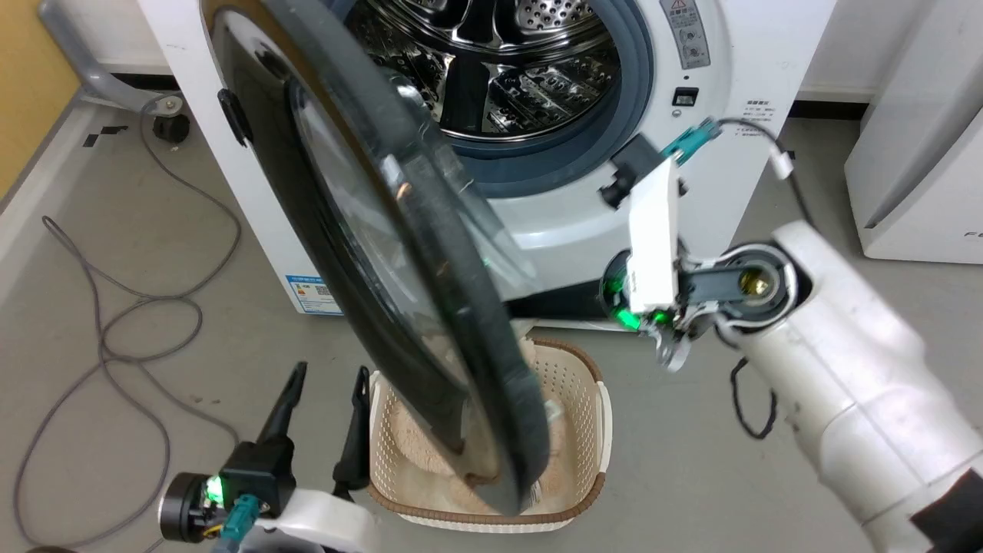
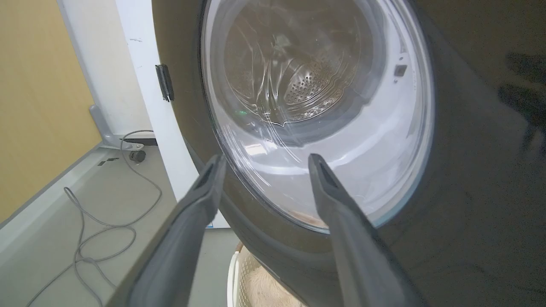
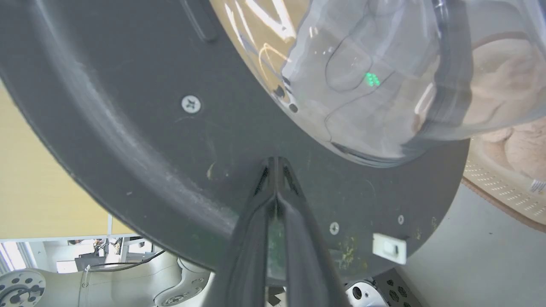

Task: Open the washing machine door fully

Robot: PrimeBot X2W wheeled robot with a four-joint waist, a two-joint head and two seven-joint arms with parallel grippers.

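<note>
Round glossy black door, bulging glass bowl, perforated steel drum

The washing machine door stands out before the washing machine, above a basket on the floor that seemingly holds cloth.

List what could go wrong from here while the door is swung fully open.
1. The right gripper, fingers shut, seems only to press its tips on the smooth inner face of the washing machine door; it could slide off toward the glass bowl.
2. The left gripper stands open close to the door's outer side, in its swing path; the door may strike those fingers.
</note>
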